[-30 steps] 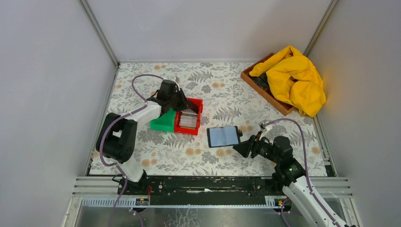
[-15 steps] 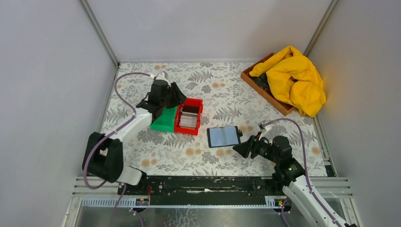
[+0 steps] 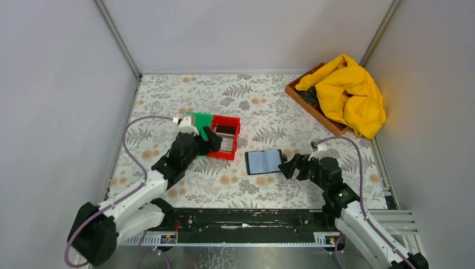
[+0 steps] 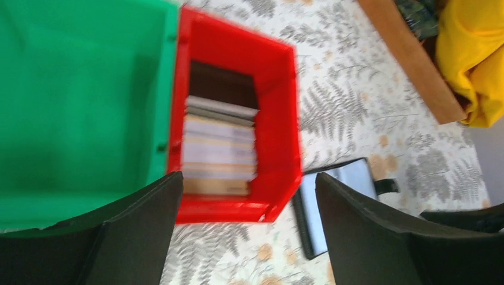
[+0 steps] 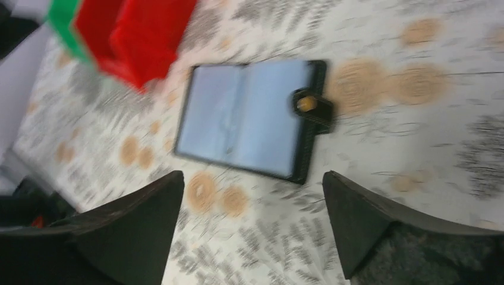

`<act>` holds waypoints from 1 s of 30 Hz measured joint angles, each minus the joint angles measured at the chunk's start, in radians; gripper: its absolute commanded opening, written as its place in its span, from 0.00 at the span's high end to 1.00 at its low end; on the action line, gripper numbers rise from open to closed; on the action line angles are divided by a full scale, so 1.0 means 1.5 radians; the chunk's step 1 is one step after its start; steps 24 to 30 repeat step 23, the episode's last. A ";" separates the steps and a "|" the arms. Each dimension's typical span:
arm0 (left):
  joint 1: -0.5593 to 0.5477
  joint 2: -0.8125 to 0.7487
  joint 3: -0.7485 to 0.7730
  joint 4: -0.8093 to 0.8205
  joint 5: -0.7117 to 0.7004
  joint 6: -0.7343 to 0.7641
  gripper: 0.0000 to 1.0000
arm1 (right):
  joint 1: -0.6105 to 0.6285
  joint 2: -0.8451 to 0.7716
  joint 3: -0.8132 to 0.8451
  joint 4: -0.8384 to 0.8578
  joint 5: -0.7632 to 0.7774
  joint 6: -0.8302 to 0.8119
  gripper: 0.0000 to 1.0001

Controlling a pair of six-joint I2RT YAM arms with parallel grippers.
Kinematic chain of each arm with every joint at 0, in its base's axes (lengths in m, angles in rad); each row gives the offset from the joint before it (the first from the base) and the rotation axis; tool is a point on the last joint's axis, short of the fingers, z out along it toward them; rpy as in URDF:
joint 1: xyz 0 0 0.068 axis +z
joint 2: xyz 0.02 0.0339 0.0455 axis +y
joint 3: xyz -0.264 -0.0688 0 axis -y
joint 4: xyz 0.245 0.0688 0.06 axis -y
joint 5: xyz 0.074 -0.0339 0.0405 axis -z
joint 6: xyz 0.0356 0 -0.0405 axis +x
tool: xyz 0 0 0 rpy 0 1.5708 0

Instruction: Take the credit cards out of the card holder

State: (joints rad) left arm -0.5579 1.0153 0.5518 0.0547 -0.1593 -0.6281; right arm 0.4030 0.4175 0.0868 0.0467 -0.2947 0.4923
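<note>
The card holder [image 3: 264, 161] lies open and flat on the floral table, its bluish-grey sleeves up, and also shows in the left wrist view [image 4: 342, 199] and the right wrist view [image 5: 249, 119]. Several credit cards [image 3: 225, 140] are stacked in the red bin [image 3: 236, 124], pale ones with a dark one at the far end [image 4: 220, 145]. My left gripper [image 3: 212, 144] hovers open and empty at the bin's near-left side [image 4: 246, 181]. My right gripper [image 3: 287, 166] stands open and empty just right of the holder, near its strap [image 5: 252, 178].
A green bin [image 3: 199, 119] adjoins the red bin on its left [image 4: 77, 89]. At the back right a wooden tray [image 3: 313, 109] holds a yellow cloth [image 3: 350, 92]. Grey walls close in the table on three sides.
My left gripper opened and drew back from above the red bin toward the near side. My right gripper shifted slightly farther from me, closer to the holder's right edge.
</note>
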 measured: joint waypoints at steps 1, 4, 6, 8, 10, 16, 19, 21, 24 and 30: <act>-0.005 -0.016 -0.033 0.030 -0.007 0.004 0.05 | 0.000 0.023 0.006 0.011 0.030 -0.005 0.01; -0.008 -0.098 -0.137 0.043 -0.016 0.008 0.00 | -0.001 0.141 0.054 0.033 0.132 -0.018 0.00; -0.009 -0.127 -0.162 0.041 -0.017 0.011 0.00 | -0.001 0.205 0.089 0.049 0.189 -0.031 0.00; -0.009 -0.140 -0.165 0.044 -0.020 0.012 0.00 | -0.001 0.258 0.122 0.079 0.257 -0.049 0.00; -0.010 -0.137 -0.163 0.050 -0.022 0.013 0.00 | -0.001 0.281 0.128 0.131 0.314 -0.066 0.01; -0.022 -0.090 -0.159 0.053 -0.028 0.032 0.00 | -0.001 0.236 0.051 0.248 0.399 -0.095 0.04; -0.031 -0.096 -0.160 0.053 -0.034 0.042 0.00 | -0.001 0.218 0.038 0.263 0.418 -0.100 0.05; -0.036 -0.112 -0.164 0.054 -0.040 0.049 0.00 | -0.001 0.227 0.038 0.278 0.424 -0.103 0.05; -0.038 -0.126 -0.167 0.056 -0.047 0.055 0.00 | -0.001 0.247 0.038 0.291 0.429 -0.105 0.05; -0.038 -0.126 -0.167 0.056 -0.047 0.055 0.00 | -0.001 0.247 0.038 0.291 0.429 -0.105 0.05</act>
